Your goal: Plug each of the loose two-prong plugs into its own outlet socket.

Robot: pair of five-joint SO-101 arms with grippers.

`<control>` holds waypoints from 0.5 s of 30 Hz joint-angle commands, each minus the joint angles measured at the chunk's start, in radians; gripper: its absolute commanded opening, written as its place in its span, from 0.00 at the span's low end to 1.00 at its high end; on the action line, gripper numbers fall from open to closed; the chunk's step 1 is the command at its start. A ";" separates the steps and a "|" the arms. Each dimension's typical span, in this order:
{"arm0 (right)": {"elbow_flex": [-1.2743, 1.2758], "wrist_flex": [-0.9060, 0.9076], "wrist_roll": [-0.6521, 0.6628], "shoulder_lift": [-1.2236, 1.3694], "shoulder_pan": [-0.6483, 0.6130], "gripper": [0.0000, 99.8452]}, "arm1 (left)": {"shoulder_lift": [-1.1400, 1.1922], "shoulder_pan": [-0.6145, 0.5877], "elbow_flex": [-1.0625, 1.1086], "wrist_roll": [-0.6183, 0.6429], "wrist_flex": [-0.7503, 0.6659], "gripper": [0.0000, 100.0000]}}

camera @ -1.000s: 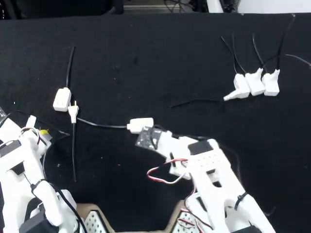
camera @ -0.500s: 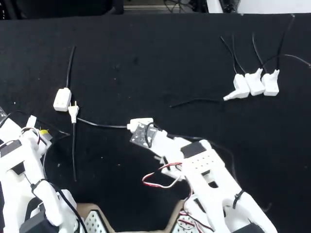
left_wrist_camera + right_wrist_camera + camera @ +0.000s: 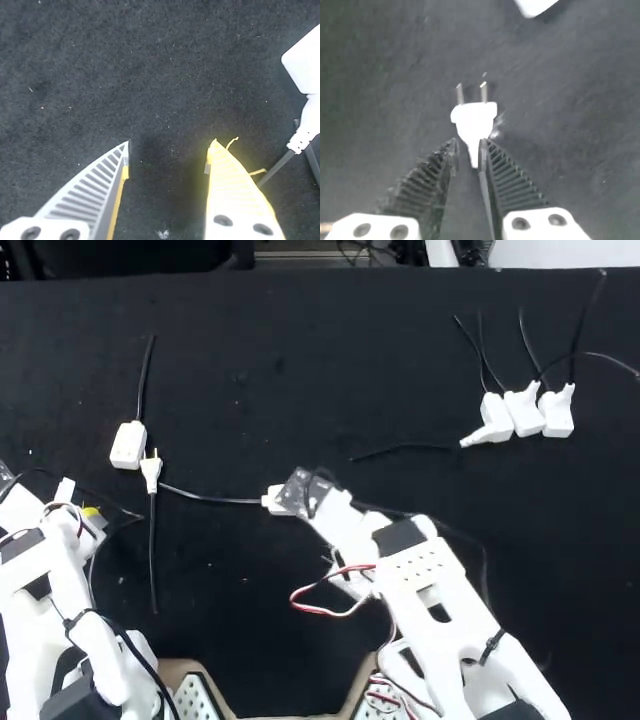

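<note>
My right gripper (image 3: 468, 150) is shut on the neck of a white two-prong plug (image 3: 474, 117), whose prongs point away from me over the black table. From above, an outlet socket sticks out left of the right gripper (image 3: 296, 492) near the table's middle. A white outlet socket (image 3: 127, 444) lies at the left, and a second loose plug (image 3: 151, 472) lies just beside it, prongs toward it. My left gripper (image 3: 167, 150) is open over bare cloth, a little short of that socket (image 3: 306, 60) and plug (image 3: 305, 131).
Three white plug-and-socket pairs (image 3: 524, 411) sit at the far right with black cables running to the back. Black cables (image 3: 210, 496) cross the table between the left socket and the middle. A loose cable (image 3: 400, 450) lies right of centre.
My right gripper has shifted slightly forward and up over the middle outlet socket and now covers much of it. The left arm has not moved.
</note>
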 commanded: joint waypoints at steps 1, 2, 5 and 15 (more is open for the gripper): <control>-0.047 -0.071 -0.025 0.005 -0.008 0.06 | -0.028 0.053 -0.030 0.008 -0.017 0.25; -0.047 -0.081 -0.025 0.007 -0.006 0.06 | -0.026 0.071 -0.030 0.008 -0.017 0.25; -0.031 -0.086 -0.012 0.007 -0.006 0.06 | -0.026 0.102 -0.030 0.008 -0.018 0.25; 0.139 -0.233 0.017 0.007 -0.006 0.07 | -0.032 0.124 0.025 0.008 -0.089 0.25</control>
